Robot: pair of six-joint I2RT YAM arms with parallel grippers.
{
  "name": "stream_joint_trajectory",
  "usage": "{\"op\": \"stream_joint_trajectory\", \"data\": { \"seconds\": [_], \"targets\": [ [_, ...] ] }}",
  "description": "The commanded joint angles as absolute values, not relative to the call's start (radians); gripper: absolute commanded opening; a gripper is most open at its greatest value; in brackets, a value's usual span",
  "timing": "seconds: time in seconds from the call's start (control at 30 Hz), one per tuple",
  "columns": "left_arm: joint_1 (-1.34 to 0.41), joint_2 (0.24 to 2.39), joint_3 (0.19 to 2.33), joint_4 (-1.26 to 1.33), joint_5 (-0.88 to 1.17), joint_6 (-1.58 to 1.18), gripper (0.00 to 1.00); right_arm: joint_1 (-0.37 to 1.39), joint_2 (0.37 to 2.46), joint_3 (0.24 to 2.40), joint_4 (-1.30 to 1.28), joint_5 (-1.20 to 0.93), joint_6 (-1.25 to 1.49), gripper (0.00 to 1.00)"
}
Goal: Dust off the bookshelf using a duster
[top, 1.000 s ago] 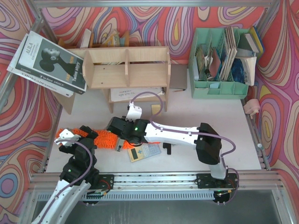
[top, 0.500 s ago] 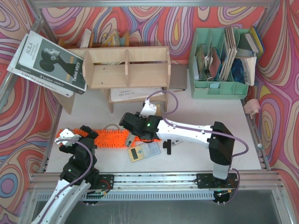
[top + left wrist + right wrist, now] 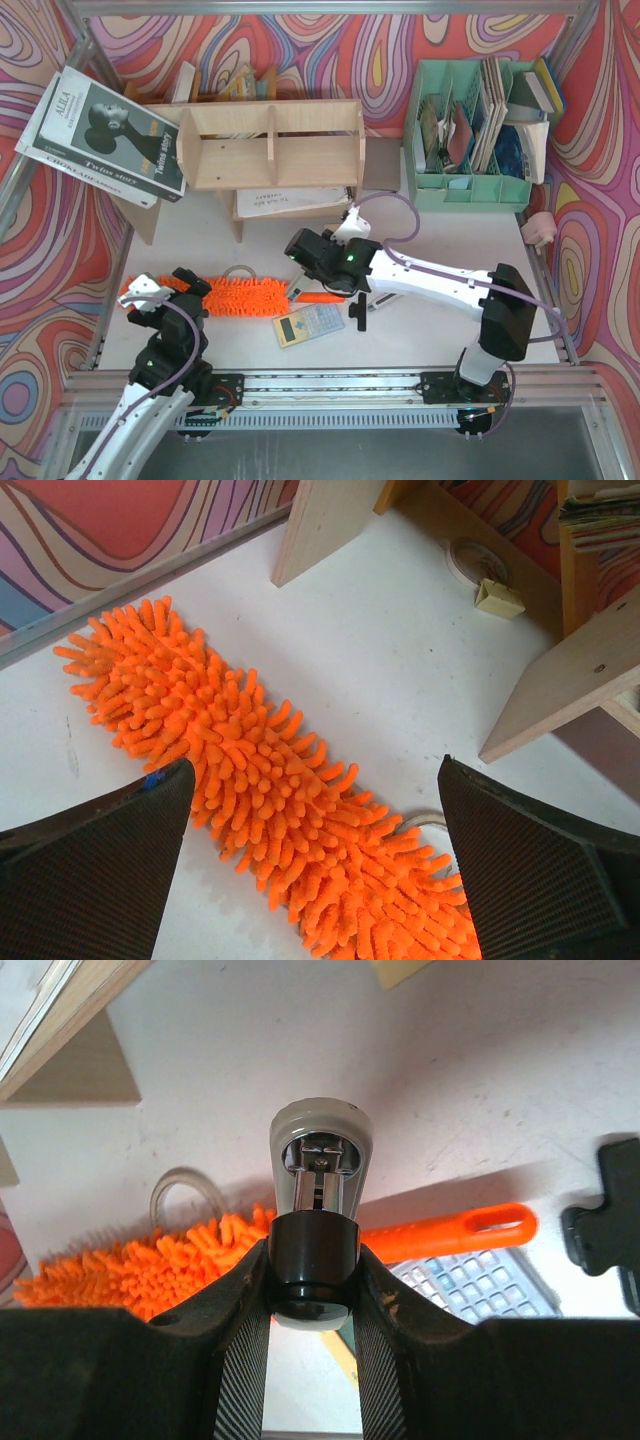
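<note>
1. My right gripper [image 3: 312, 1265] is clamped on a small black cylinder with a grey cap [image 3: 320, 1145]. The fingers [image 3: 240, 1360] press its sides and the capped end sticks out past the tips. What the object is I cannot tell.
2. In the overhead view my right gripper [image 3: 298, 285] sits low over the white table [image 3: 450, 240], just in front of the shelf unit. It is right beside the handle end of the duster.
3. My left gripper [image 3: 310, 880] is spread wide with nothing in it. One black finger [image 3: 90, 880] shows on each side of the orange fluff. They do not touch it.
4. From above, my left gripper [image 3: 192, 290] is at the table's left, over the far left end of the brush.
5. The long bright orange fluffy microfibre duster [image 3: 240, 297] lies flat on the table between my two grippers. Its thin orange plastic handle [image 3: 450, 1232] points right.
6. A clear loop [image 3: 180, 1195] lies just behind the fluff.
7. A pale calculator [image 3: 310, 323] lies just in front of the handle, with a small black clip [image 3: 358, 312] to its right.
8. The wide, low, light plywood bookshelf [image 3: 270, 145] stands at the back, behind the duster and apart from it.
9. A black-and-white magazine [image 3: 105, 135] leans at its left side.
10. A mint-green plastic file organiser [image 3: 470, 185] stands at the back right.
</note>
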State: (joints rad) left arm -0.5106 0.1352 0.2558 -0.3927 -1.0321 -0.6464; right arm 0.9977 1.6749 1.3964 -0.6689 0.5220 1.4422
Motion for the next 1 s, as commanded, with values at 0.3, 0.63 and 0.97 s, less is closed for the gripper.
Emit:
{"op": "stream_joint_trajectory", "data": {
  "seconds": [0.3, 0.63, 0.97],
  "targets": [
    [-0.511, 0.136, 0.236, -0.372, -1.018, -0.627, 0.99, 0.857, 1.529, 1.230, -0.673, 0.515, 1.592, 0.00],
    [-0.512, 0.140, 0.236, -0.370, -1.017, -0.627, 0.98, 0.708, 1.492, 1.083, -0.584, 0.404, 1.635, 0.00],
    [-0.511, 0.142, 0.236, -0.366, -1.014, -0.626, 0.99, 0.648, 1.516, 1.035, -0.558, 0.367, 1.699, 0.00]
  ]
}}
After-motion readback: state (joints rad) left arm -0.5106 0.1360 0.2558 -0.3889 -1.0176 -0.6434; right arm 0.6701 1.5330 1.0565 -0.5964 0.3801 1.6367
